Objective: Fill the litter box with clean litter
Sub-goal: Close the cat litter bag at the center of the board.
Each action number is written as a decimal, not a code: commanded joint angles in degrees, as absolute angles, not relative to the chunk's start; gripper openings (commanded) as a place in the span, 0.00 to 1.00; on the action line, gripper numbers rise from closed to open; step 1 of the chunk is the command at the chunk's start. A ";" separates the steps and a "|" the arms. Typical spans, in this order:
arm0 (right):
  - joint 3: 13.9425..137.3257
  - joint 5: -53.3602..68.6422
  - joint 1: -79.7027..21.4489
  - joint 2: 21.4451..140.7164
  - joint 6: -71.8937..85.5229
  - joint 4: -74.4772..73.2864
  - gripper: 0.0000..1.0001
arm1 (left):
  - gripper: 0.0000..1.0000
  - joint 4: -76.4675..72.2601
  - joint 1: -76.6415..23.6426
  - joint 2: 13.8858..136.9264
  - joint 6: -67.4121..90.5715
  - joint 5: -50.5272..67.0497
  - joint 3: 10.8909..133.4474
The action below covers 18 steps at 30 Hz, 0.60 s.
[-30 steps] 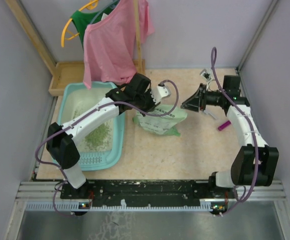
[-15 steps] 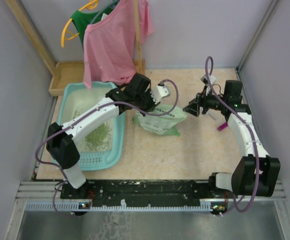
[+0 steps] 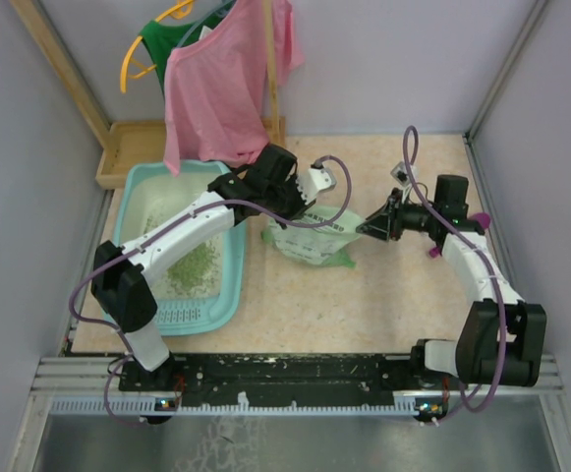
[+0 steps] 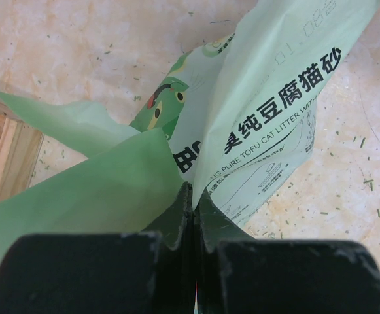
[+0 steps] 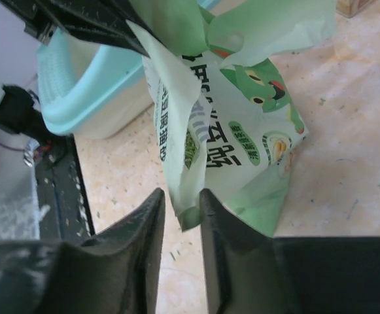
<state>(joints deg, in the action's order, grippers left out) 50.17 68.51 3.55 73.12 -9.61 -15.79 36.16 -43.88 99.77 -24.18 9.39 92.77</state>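
The light-teal litter box point(image 3: 136, 193) lies at the left, with a small olive-green patch of clean litter point(image 3: 193, 265) on its whitish base. Its rim also shows in the right wrist view point(image 5: 88, 104). My left gripper point(image 3: 312, 200) is shut on the top edge of the pale green printed litter bag point(image 3: 314, 236) and holds it up just right of the box; in the left wrist view the gripper point(image 4: 193, 196) pinches the bag point(image 4: 261, 118). My right gripper point(image 3: 370, 226) is open, and in its wrist view the gripper point(image 5: 182, 199) straddles an upper corner of the bag point(image 5: 242, 131) without clamping it.
A wooden tray point(image 3: 128, 149) stands behind the litter box. A pink garment point(image 3: 221, 88) hangs over the box's far end. A magenta scoop point(image 3: 438, 248) lies under my right arm. Stray granules speckle the table point(image 3: 364, 295). Walls close in on both sides.
My right arm has moved down beside the bag and its jaws have narrowed around the bag's corner. The left arm and the bag have stayed put.
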 commanded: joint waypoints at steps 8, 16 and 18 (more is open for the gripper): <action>46.58 71.94 3.53 71.73 -2.86 -5.47 0.00 | 0.00 28.68 -43.07 97.34 -23.21 7.49 97.33; 57.84 85.88 6.19 79.71 2.64 -17.23 0.00 | 0.00 31.33 -43.07 96.72 -24.10 5.70 99.34; 63.45 93.05 6.98 83.14 -0.65 -27.94 0.00 | 0.00 31.83 -43.07 96.31 -24.45 5.03 99.57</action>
<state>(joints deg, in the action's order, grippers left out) 52.38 75.40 5.06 78.59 -0.34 -14.44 37.89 -43.88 99.77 -23.79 8.62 94.13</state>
